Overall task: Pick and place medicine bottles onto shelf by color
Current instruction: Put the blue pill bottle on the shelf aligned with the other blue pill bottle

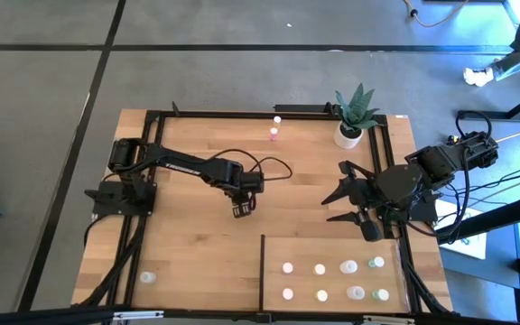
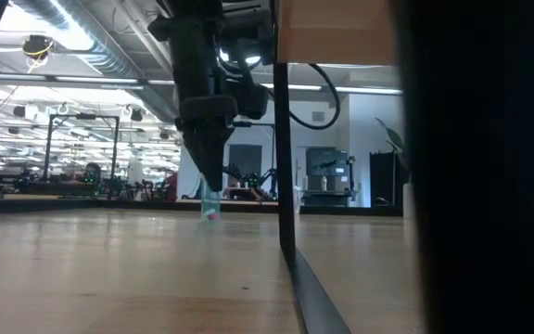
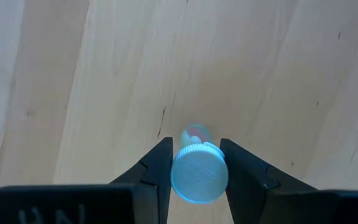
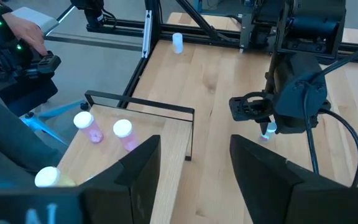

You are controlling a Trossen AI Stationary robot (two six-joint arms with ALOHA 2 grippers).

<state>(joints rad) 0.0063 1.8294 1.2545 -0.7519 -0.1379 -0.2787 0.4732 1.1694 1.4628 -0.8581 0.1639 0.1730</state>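
My left gripper (image 1: 242, 210) hangs over the middle of the table, pointing down, shut on a small medicine bottle (image 3: 197, 171) with a pale cap and pink contents. That bottle (image 2: 210, 211) shows below the fingers in the low view. The pale wood shelf (image 1: 278, 248) lies at the table's near right, and several bottles (image 1: 320, 269) stand on it in two rows. My right gripper (image 1: 346, 194) waits open, raised above the table's right side, with nothing between its fingers (image 4: 142, 171). My left gripper pinches the bottle's ribbed cap (image 3: 191, 152) between its two fingers, one on each side. The fingers come from above, pointing steeply down. The bottle hangs upright below them, low over the table; whether its bottom touches the wood, I cannot tell.
Two loose bottles (image 1: 275, 134) stand near the far edge, and another (image 1: 148, 278) at the near left corner. A potted green plant (image 1: 354, 117) stands at the far right. A dark frame (image 1: 263, 262) edges the shelf. A person's hand (image 4: 23, 28) shows beyond the table.
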